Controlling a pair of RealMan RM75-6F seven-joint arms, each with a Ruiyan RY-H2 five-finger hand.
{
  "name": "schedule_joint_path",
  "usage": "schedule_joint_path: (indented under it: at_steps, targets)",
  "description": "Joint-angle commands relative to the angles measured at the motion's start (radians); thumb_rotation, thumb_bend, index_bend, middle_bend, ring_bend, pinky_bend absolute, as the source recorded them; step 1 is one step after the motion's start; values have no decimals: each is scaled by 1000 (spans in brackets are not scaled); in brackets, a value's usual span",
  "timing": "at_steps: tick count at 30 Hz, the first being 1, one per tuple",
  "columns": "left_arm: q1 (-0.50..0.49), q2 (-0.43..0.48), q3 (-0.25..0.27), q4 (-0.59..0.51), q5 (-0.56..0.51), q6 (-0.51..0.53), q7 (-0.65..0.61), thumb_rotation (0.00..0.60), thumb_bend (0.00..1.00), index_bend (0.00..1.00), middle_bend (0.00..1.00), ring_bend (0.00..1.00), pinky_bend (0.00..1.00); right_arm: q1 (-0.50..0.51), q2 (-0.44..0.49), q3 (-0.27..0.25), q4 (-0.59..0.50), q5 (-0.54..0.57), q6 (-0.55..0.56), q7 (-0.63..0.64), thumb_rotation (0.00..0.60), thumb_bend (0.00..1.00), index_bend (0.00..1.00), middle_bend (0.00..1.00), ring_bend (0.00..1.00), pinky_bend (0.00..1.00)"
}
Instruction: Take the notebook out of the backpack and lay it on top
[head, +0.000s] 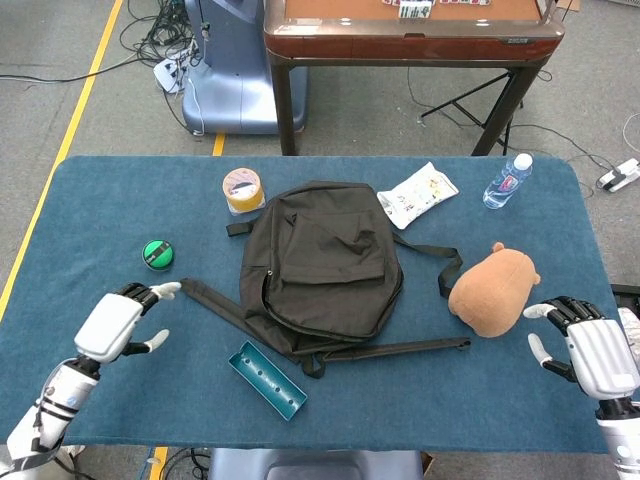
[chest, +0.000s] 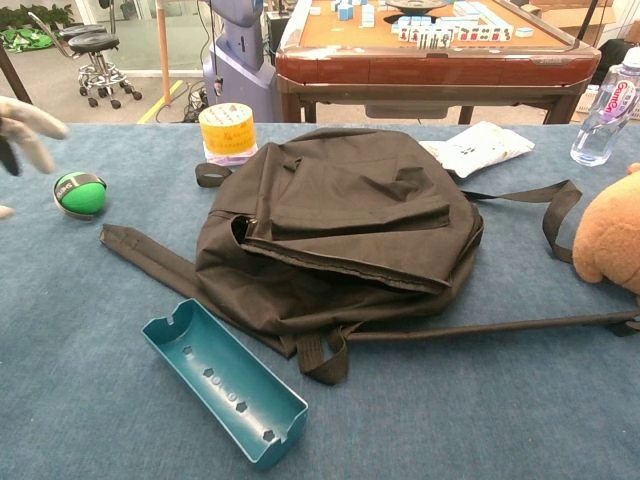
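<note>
A black backpack (head: 322, 266) (chest: 350, 225) lies flat in the middle of the blue table, its zipper gaping along the left side. No notebook shows; the inside of the bag is dark. My left hand (head: 118, 320) (chest: 22, 128) hovers open over the table left of the bag, near its loose strap (head: 215, 305). My right hand (head: 582, 350) is open at the table's right front edge, beside the plush toy, holding nothing.
A teal tray (head: 266, 380) (chest: 224, 381) lies in front of the bag. A green ball (head: 157, 254) (chest: 80, 193) and a tape roll (head: 243, 189) (chest: 227, 131) sit left and behind. A brown plush (head: 492, 290), snack packet (head: 417, 194) and water bottle (head: 507, 181) are on the right.
</note>
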Motion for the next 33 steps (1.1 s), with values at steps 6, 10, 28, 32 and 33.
schedule_joint_path:
  at_steps: [6,10,28,32,33]
  targets:
    - [-133,-108,-22,30,-3,-127,119,600,319,178,281,302,240,3,8,1,-7,10,-6,-1,600,365,403,410,295,332]
    - [-182,-168,-36,46,-34,-174,199,600,319,167,267,299,240,3,13,3,-10,11,-2,3,600,364,403,410,295,332]
    - [-291,-374,-55,115,-218,-256,461,493,319,215,215,244,227,-3,22,7,16,23,15,45,600,364,403,409,295,332]
    - [-311,-423,-63,141,-245,-249,496,526,319,263,215,246,227,-5,25,7,24,26,17,59,600,365,403,409,295,332]
    - [-316,-433,-65,147,-253,-251,503,533,319,270,215,246,227,-6,25,7,26,27,17,62,600,364,403,409,295,332]
